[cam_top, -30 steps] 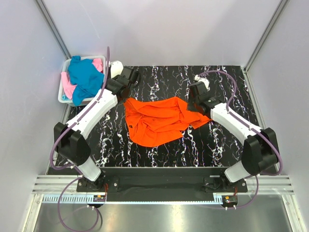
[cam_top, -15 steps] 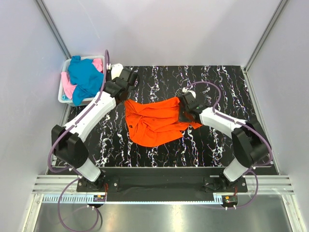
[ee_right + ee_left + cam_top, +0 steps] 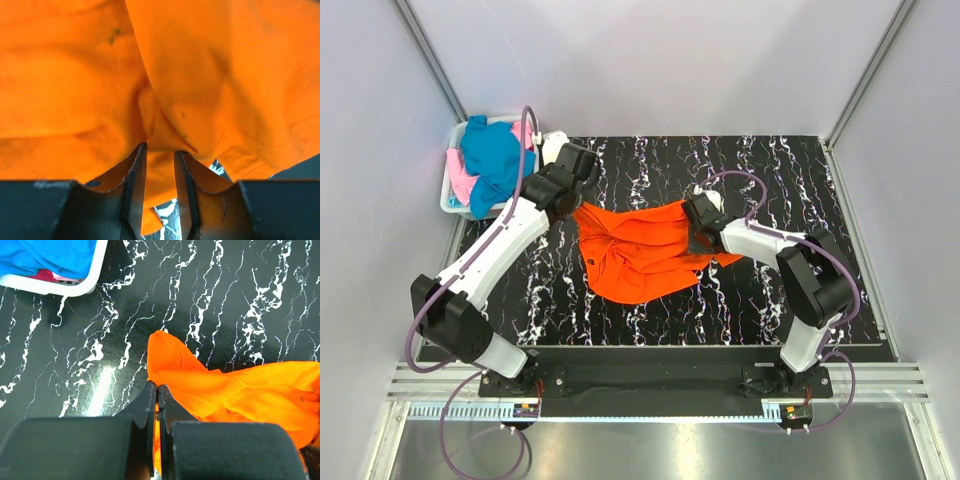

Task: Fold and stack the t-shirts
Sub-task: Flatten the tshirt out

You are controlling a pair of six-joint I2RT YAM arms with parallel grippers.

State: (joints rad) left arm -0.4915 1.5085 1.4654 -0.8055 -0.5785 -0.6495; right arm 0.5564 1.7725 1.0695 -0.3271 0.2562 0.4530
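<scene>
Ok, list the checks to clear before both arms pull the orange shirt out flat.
1. Left gripper shut on the edge of the orange t-shirt: ok.
2. Right gripper has a fold of that shirt between its fingers; whether it pinches firmly: cannot tell.
3. Shirt lying flat for folding: not ok, it is rumpled.
4. Shirt apart from the white basket: ok.
5. Teal-blue t-shirt and pink t-shirt lying in the basket, out of the way: ok.

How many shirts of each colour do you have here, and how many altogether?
Orange t-shirt: 1
Teal-blue t-shirt: 1
Pink t-shirt: 1
Total: 3
</scene>
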